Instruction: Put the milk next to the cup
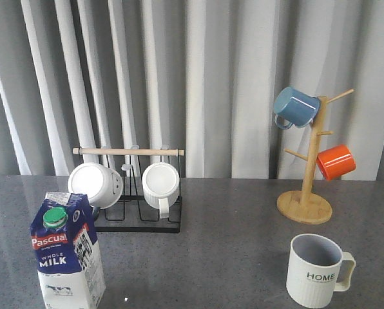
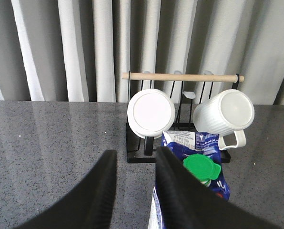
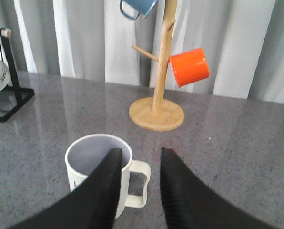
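The milk (image 1: 66,254) is a tall blue and white carton with a green cap and red "Pascual" label, upright at the table's front left. In the left wrist view the milk (image 2: 204,162) sits just beside one finger of my left gripper (image 2: 136,160), which is open and empty above the table. The cup (image 1: 317,270), a pale ribbed mug marked "HOME", stands at the front right. My right gripper (image 3: 139,157) is open and empty short of the cup (image 3: 92,164), off to its right. Only a sliver of my right gripper shows at the right edge of the front view.
A black rack (image 1: 131,193) with a wooden bar holds two white mugs behind the milk. A wooden mug tree (image 1: 308,167) at the back right carries a blue mug (image 1: 295,106) and an orange mug (image 1: 336,162). Curtains hang behind the grey table.
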### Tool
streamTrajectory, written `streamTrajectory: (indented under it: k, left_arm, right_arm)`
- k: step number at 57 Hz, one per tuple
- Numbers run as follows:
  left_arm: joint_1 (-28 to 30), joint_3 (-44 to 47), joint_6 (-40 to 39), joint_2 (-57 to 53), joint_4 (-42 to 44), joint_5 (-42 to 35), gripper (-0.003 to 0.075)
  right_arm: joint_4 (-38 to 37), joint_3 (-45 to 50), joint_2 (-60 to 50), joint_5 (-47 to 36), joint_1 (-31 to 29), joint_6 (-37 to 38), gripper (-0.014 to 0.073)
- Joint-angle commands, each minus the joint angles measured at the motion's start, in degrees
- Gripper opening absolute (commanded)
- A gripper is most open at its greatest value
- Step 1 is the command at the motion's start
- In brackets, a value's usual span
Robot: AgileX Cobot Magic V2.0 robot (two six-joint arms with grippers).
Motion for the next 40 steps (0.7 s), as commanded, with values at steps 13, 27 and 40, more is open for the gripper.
streamTrajectory:
  k: [13,27,40]
  left_arm:
    - [-0.27,-3.44,-0.70,0.42,-0.64,-3.49,0.0617]
    - [-0.27,-3.44,-0.70,0.42,-0.64,-3.17,0.0587]
    - [-0.27,-3.44,-0.70,0.42,-0.64,-3.17,0.0539]
  right_arm:
    - [-0.68,-1.95,1.45,-4.21,-0.30,-0.86,0.0568]
    - [-0.71,-1.95,1.45,-5.57,-0.30,-0.86,0.0563]
    - [-1.17,-1.78,1.73,-6.34,-0.30,-2.96,0.0563]
